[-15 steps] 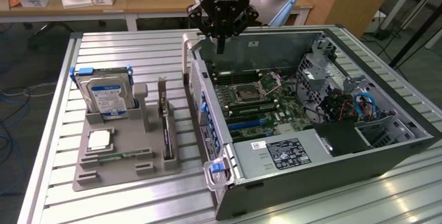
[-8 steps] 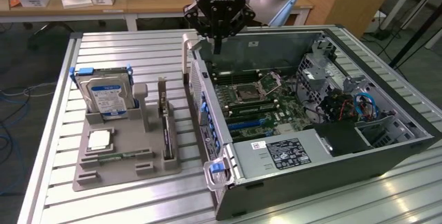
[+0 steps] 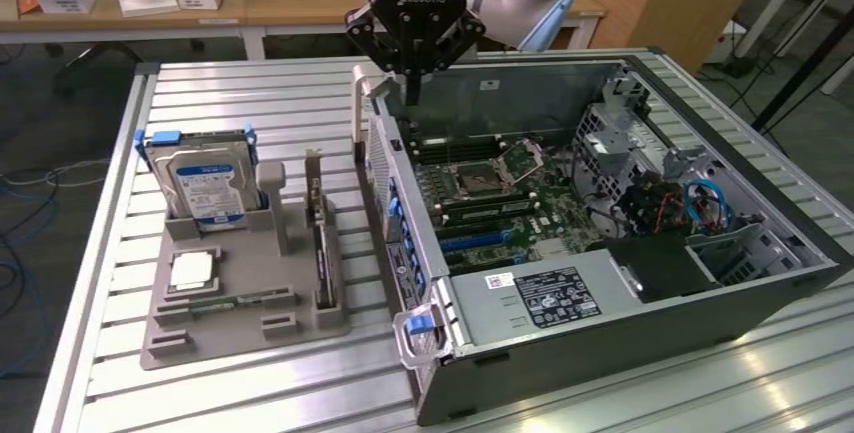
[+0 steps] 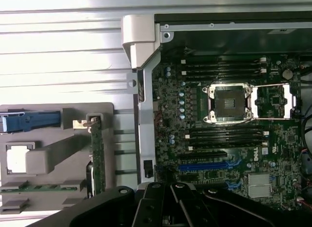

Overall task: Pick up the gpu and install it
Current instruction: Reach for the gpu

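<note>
Upper centre in the exterior view, the jaws hang pressed together, empty, over the open case (image 3: 601, 353). The gpu (image 3: 320, 243) stands edgewise in the grey holder (image 3: 227, 338), lower left. The power-supply label (image 3: 547, 298) is unreadable.

1. On the tabletop (image 3: 240, 93): holder tray (image 3: 227, 348) at the exterior view's left, computer case (image 3: 601, 363) right.
2. In the tray, hard drive (image 3: 207, 188) stands left of the gpu (image 3: 320, 238).
3. Claw (image 3: 414, 99) hangs above the case's left side.
</note>
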`<state>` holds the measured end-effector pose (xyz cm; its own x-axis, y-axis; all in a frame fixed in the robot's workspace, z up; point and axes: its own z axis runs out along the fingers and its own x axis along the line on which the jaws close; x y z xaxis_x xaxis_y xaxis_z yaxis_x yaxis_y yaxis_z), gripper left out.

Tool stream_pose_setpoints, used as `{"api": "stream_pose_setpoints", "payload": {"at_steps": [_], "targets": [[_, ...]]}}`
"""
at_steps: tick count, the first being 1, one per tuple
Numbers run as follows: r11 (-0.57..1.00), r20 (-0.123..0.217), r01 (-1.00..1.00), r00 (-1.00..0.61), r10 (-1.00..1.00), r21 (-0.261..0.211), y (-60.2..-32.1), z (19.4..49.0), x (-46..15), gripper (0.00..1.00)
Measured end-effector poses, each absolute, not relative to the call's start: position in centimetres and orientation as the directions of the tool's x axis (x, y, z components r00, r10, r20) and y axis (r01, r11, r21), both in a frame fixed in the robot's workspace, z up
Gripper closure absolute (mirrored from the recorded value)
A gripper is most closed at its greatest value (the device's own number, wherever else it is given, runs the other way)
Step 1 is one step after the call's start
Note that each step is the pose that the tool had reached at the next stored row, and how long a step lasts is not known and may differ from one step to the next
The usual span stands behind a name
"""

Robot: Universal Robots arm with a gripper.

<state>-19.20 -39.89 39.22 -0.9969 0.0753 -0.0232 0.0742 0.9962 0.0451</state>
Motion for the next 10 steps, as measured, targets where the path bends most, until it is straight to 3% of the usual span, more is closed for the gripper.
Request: {"api": "stream_pose_setpoints", "payload": {"at_steps": [10], "targets": [[0.996,-0.023,0.074,-0.997,0.075,0.045,-39.9,39.2,-20.3,0.89]]}}
